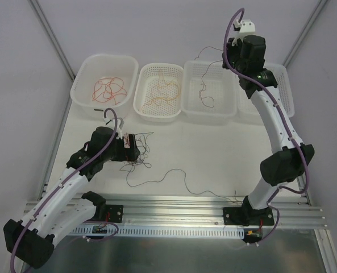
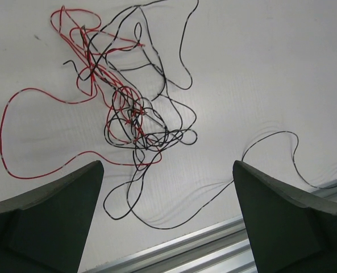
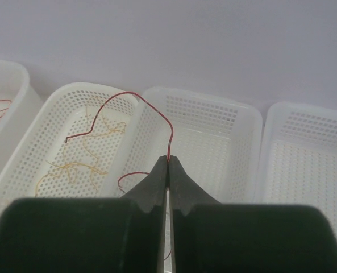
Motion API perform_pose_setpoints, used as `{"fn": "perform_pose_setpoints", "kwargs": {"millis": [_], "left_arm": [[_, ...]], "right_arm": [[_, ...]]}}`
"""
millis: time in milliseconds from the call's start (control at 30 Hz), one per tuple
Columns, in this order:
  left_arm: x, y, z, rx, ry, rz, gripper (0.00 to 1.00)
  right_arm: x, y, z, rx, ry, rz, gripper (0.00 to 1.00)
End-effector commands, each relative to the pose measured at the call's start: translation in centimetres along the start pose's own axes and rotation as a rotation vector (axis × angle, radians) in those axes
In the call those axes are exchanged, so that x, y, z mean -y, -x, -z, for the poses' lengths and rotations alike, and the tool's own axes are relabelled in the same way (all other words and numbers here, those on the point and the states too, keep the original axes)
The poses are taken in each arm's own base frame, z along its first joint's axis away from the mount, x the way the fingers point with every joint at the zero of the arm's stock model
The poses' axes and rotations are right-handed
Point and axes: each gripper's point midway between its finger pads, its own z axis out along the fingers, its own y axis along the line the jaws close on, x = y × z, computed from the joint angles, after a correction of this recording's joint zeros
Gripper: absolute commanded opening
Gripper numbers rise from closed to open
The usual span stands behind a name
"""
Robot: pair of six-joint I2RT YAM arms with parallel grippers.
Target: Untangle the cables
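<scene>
A tangle of thin red and black cables [image 2: 135, 122] lies on the white table; it also shows in the top view [image 1: 137, 160]. My left gripper [image 2: 167, 166] hovers low beside it, open and empty, fingers wide apart; in the top view it [image 1: 135, 147] is just left of the tangle. A loose black strand [image 1: 182, 177] trails right toward the rail. My right gripper [image 3: 168, 160] is shut on a dark red cable [image 3: 157, 117], held high over the third basket [image 3: 245, 122]. The cable hangs into that basket [image 1: 204, 91] below the gripper [image 1: 229, 48].
Four white baskets stand along the back: one with red wires [image 1: 104, 88], one with orange wires [image 1: 159, 91], the third [image 1: 228, 108], and a fourth [image 1: 286, 79] partly behind the right arm. An aluminium rail [image 1: 179, 205] runs along the near edge.
</scene>
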Motion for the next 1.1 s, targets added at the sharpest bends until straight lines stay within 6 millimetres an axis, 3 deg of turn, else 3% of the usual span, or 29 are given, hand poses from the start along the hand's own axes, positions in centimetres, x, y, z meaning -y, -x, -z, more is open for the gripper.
{"fn": "perform_pose_setpoints", "kwargs": {"millis": [0,67,133,167,200,233,267,333,367,400,433,467,500,533,567,600,633,667,700,767,800,867,967,1033,1067], "left_arm": [[-1.4,-1.6,-0.4,-0.034,0.044,-0.019,0.99],[-2.0,-2.0,-0.7,-0.042,0.079,-0.011,0.99],[-2.2,-2.2,-1.1,-0.059,0.094,-0.006,0.99],[-2.2,-2.2,-1.2,-0.067,0.097,-0.005,0.99],[-2.2,-2.2,-1.3,-0.071,0.098,-0.003,0.99],[-2.3,-2.3,-1.4,-0.077,0.102,-0.001,0.99],[-2.3,-2.3,-1.5,-0.086,0.106,0.002,0.99],[-2.2,-2.3,-1.6,-0.087,0.107,0.011,0.99],[-2.4,-2.2,-1.7,-0.086,0.121,0.023,0.99],[-2.3,-1.8,-1.6,-0.078,0.122,0.031,0.99],[-2.4,-1.9,-1.9,-0.085,0.135,0.039,0.99],[-2.7,-1.6,-1.9,-0.078,0.159,0.05,0.99],[-2.7,-1.1,-2.0,-0.067,0.175,0.082,0.99],[-2.9,-1.2,-2.4,-0.08,0.193,0.101,0.99],[-3.0,-1.0,-2.6,-0.075,0.214,0.134,0.98],[-2.9,-0.5,-2.8,-0.07,0.221,0.149,0.97],[-3.2,-0.7,-3.6,-0.092,0.245,0.161,0.96],[-3.3,-0.7,-4.0,-0.1,0.258,0.177,0.96],[-3.1,-0.2,-4.4,-0.101,0.261,0.179,0.95],[-3.1,0.1,-5.8,-0.132,0.28,0.177,0.95],[-3.1,0.3,-6.3,-0.141,0.286,0.174,0.93],[-3.2,-0.4,-7.8,-0.196,0.306,0.176,0.9],[-2.2,-0.1,-9.8,-0.239,0.292,0.193,0.77],[-0.6,-1.2,-11.1,-0.297,0.263,0.167,0.71],[0.7,-0.5,-11.6,-0.293,0.234,0.149,0.69]], "right_arm": [[1.8,1.1,-2.4,0.062,-0.078,0.039,0.02],[2.1,-2.0,-4.7,-0.005,-0.088,0.035,0.07],[2.1,-4.3,-5.8,-0.07,-0.089,0.026,0.22],[2.0,-6.5,-6.9,-0.131,-0.088,0.018,0.3],[2.3,-8.5,-6.6,-0.215,-0.095,0.009,0.42],[2.3,-9.3,-6.5,-0.246,-0.103,-0.023,0.46],[2.3,-10.1,-5.5,-0.284,-0.106,-0.034,0.57],[1.5,-10.5,-4.3,-0.288,-0.072,-0.064,0.71],[1.3,-12.3,-3.5,-0.315,-0.063,-0.074,0.8],[0.8,-10.5,-1.6,-0.274,-0.041,-0.087,0.84],[0.6,-10.5,-0.6,-0.271,-0.036,-0.107,0.86],[0.3,-11.9,0.6,-0.305,-0.031,-0.115,0.89],[0.1,-10.5,2.6,-0.274,-0.023,-0.126,0.91],[-0.2,-10.6,3.7,-0.279,-0.017,-0.135,0.92],[-0.5,-12.5,4.8,-0.326,-0.014,-0.146,0.93],[-0.6,-12.6,6.0,-0.327,-0.012,-0.157,0.93],[-0.9,-11.5,7.9,-0.291,0.0,-0.168,0.93],[-1.7,-11.9,9.1,-0.297,0.036,-0.189,0.93],[-1.9,-13.7,10.0,-0.329,0.043,-0.198,0.93],[-2.8,-13.6,12.6,-0.305,0.08,-0.196,0.93],[-3.2,-15.4,13.4,-0.342,0.084,-0.216,0.93],[-4.0,-15.4,15.7,-0.324,0.112,-0.208,0.93],[-4.4,-17.0,18.1,-0.333,0.128,-0.212,0.93],[-4.3,-18.1,19.1,-0.35,0.125,-0.214,0.93],[-4.1,-17.8,20.0,-0.333,0.126,-0.216,0.93]]}}
